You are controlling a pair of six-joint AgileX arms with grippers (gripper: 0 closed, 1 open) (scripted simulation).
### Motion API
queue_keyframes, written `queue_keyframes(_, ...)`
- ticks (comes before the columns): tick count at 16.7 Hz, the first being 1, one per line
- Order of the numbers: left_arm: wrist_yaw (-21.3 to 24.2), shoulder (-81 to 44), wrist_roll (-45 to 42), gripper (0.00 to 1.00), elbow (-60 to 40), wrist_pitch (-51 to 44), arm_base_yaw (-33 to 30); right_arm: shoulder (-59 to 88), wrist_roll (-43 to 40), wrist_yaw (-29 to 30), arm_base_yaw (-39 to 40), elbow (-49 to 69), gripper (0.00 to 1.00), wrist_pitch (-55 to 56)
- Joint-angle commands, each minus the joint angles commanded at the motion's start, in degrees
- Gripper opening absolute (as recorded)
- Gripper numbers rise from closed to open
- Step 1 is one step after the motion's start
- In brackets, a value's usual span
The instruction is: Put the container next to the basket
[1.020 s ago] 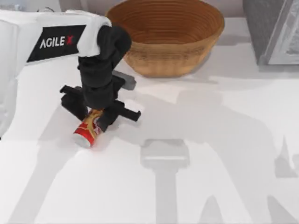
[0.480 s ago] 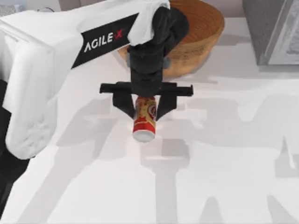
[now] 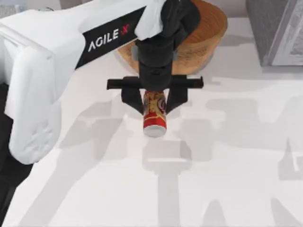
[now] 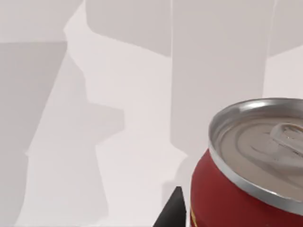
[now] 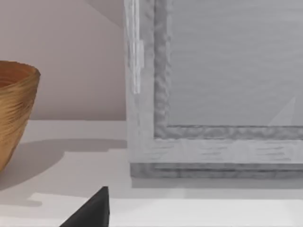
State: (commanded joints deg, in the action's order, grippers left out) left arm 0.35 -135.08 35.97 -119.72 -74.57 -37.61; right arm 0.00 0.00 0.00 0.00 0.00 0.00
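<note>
The container, a small red can (image 3: 154, 115) with gold-and-white markings and a silver end, hangs above the table just in front of the basket. My left gripper (image 3: 155, 101) is shut on it, its black fingers on either side of the can. Up close in the left wrist view, the can's silver end (image 4: 262, 151) and red wall sit over the white table. The brown woven basket (image 3: 206, 33) stands at the back of the table, largely covered by my left arm; its rim (image 5: 16, 99) also appears in the right wrist view. A dark fingertip (image 5: 92, 210) of my right gripper shows in that view.
A grey framed box (image 3: 277, 30) stands at the back right corner, seen close in the right wrist view as a grey box (image 5: 213, 90). White tabletop (image 3: 227, 179) stretches across the front and right, crossed by arm shadows.
My left gripper picked the can up from the table at the left and carried it right and toward the basket; in the last half second it shifted slightly further right.
</note>
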Motion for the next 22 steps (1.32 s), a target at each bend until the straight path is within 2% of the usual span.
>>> queue_keyframes(7,2.3,-1.4,-0.1,0.0,1.8,-1.2,-1.8,0.0,0.0,0.0,0.0,0.0,1.0,0.0)
queue_keyframes(16,0.0,-0.2,0.2,0.0,1.6,1.6,-0.3,0.0,0.0,0.0,0.0,0.0,1.0,0.0)
queue_keyframes(22,0.0,-0.2,0.2,0.45,1.6,1.6,-0.3,0.0,0.0,0.0,0.0,0.0,1.0,0.0)
